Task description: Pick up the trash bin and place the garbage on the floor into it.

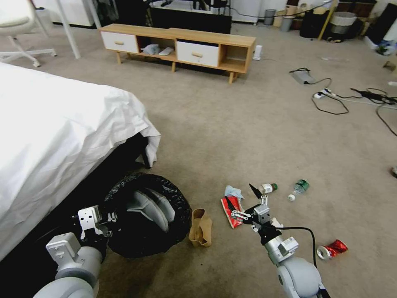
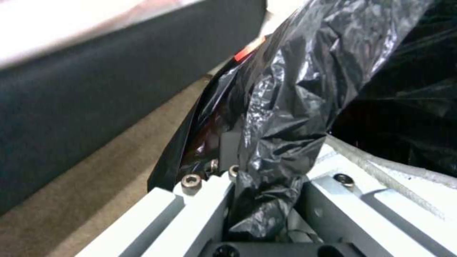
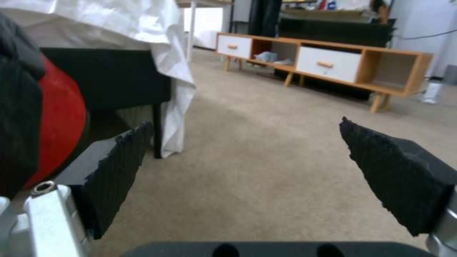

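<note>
Black crinkled plastic lined the trash bin [image 1: 144, 215], tipped beside the bed [image 1: 53, 136] on the carpet floor [image 1: 248, 136], its rim clenched in my left end effector [image 1: 108, 218]. My right end effector [image 1: 242, 198] hung released over the red wrapper [image 1: 233, 211], near the brown paper bag [image 1: 201, 227].

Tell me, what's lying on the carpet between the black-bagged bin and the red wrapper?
A crumpled brown paper bag lies there, right beside the trash bin, with bare carpet between it and the red wrapper. The head view shows this.
</note>
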